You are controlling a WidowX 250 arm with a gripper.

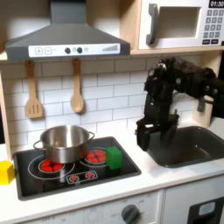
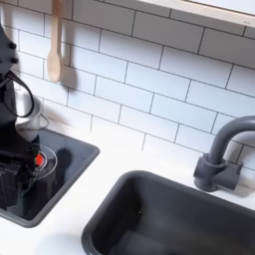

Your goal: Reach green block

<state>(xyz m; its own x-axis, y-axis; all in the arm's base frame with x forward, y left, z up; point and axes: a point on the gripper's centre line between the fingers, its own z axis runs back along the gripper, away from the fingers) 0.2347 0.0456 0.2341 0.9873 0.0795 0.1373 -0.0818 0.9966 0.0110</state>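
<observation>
The green block is a small bright green cube on the black stovetop, at the front right of the right burner. It stands just right of the steel pot. My gripper hangs pointing down to the right of the stove, over the counter at the sink's left edge. It is a short way right of the block and above it, not touching. Its fingers look open with nothing between them. In the second exterior view my black arm stands at the left edge.
A yellow block lies at the counter's left edge. The dark sink and its faucet are to the right. Wooden utensils hang on the tiled wall under the hood. A microwave sits above.
</observation>
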